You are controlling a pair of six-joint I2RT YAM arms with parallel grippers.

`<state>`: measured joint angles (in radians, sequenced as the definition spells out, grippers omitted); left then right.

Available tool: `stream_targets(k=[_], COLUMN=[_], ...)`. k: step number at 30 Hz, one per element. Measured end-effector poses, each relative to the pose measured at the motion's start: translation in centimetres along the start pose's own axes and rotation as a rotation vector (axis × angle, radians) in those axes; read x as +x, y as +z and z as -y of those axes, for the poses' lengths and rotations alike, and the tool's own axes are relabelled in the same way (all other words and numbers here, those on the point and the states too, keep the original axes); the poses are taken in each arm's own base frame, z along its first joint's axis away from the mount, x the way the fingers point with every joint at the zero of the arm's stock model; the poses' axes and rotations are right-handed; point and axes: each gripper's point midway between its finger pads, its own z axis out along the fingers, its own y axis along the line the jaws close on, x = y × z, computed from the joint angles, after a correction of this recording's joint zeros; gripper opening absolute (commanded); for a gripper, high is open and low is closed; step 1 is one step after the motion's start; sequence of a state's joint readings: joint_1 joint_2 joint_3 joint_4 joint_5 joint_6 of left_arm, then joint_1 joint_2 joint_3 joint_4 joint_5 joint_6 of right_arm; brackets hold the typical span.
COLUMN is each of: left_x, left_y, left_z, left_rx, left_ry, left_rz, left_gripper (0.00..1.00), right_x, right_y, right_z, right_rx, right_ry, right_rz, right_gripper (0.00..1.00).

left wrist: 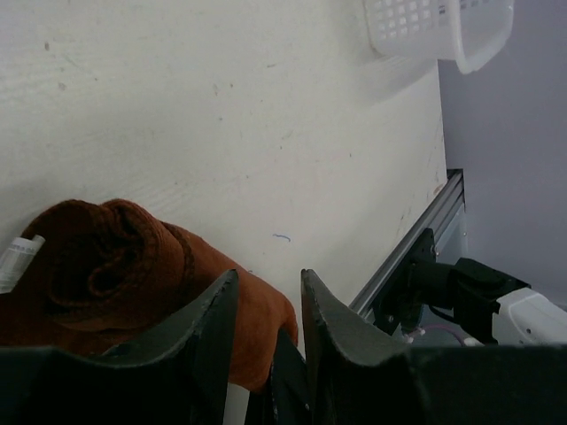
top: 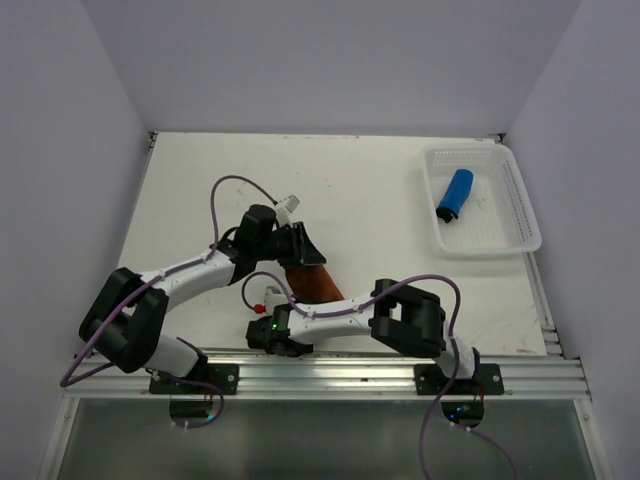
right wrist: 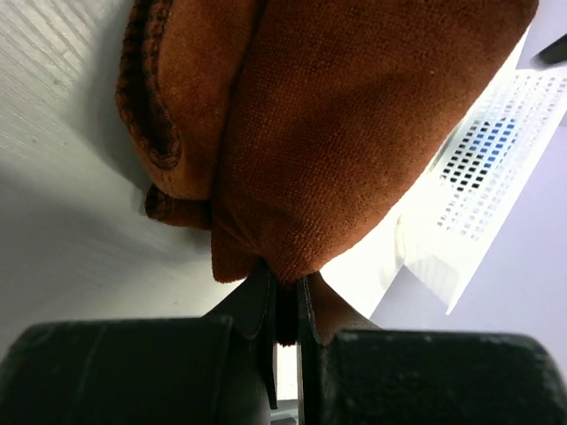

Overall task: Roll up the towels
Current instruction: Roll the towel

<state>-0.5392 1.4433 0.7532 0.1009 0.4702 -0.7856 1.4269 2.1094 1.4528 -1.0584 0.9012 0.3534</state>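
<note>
Your rust-brown towel [top: 308, 285] lies on the white tabletop [top: 350, 190] near its front edge, between your two arms, and most of it is hidden under them in the overhead view. From the left wrist camera you see it bunched into a thick, loose roll [left wrist: 115, 257] with a coiled end facing the lens and a small white label sticking out at its left side. Your left tool [left wrist: 266, 328] sits just over the near part of that roll; its two dark fingers [left wrist: 208, 332] stand partly apart with a narrow gap between them, and cloth shows just behind and below that gap, but you cannot tell from these views whether they actually pinch any of it. Your right tool [right wrist: 282, 305] is closed tight on a fold of the same towel: the brown cloth [right wrist: 354, 133] fills the upper part of the right wrist view and narrows down into the pinch between the fingers. Your blue towel [top: 457, 194] is already rolled into a short cylinder and lies inside the white mesh basket [top: 520, 200], which stands at the far right of the tabletop, well apart from both arms. A corner of that basket [left wrist: 443, 31] also shows at the top of the left wrist view.
</note>
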Motion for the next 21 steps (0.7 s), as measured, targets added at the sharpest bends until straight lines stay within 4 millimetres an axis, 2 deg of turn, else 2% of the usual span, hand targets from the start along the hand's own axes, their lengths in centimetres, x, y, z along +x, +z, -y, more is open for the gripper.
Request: stream_targets(k=[5,10,13,14,17,21], left_x=[2.6,3.1,3.1,3.2,3.7,4.6], left_y=[0.3,0.4,0.4,0.4,0.5,0.9], left_z=[-0.5,-1.2,-2.3,-3.0,-4.2,-5.9], left_rx=[-0.004,-0.021,-0.063,-0.086,-0.123,-0.16], left_ry=[-0.001,0.007,0.025,0.034,0.036,0.028], left_rz=[-0.053,-0.052,-0.035,-0.029,-0.029,-0.05], left_gripper=[0.35,0.34,0.33,0.33,0.32,0.31], right_x=[0.0,-0.2,-0.3,-0.3,-0.4,-0.9], right_y=[0.1,0.0,0.0,0.0,-0.1,-0.4], right_z=[0.0,-0.1,-0.2,-0.2,-0.3,-0.2], right_rx=[0.01,0.011,0.012,0.012,0.006,-0.002], right_ry=[-0.036,-0.049,-0.054,-0.054,-0.053,-0.037], right_rz=[-0.014,-0.018,-0.019,-0.019,-0.017,-0.007], right_gripper=[0.01,0.06,0.18,0.29,0.4,0.44])
